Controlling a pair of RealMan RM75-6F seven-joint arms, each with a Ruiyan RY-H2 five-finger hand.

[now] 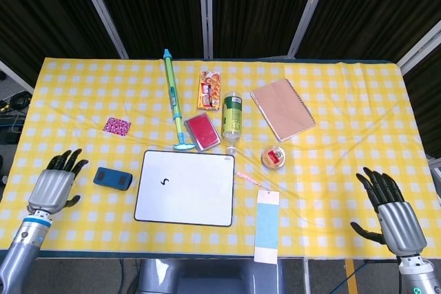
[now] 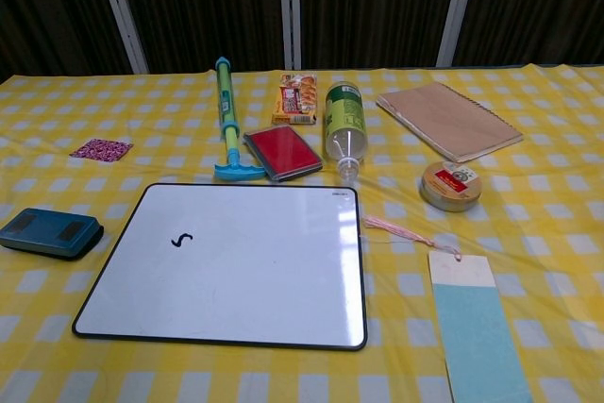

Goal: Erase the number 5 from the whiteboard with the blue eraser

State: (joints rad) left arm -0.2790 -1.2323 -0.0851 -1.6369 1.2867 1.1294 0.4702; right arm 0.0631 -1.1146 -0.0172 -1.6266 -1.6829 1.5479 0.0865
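Eraser: the blue eraser lies flat on the counter, just left of the whiteboard, untouched.
Whiteboard: lies flat near the counter's front edge; the 5 is on its left half, still unerased.
Left hand: empty, fingers apart, over the counter just left of the eraser, not touching it.
Right hand: empty, fingers spread, well right of the whiteboard at the counter's front corner.
Behind whiteboard: red case and bottle.
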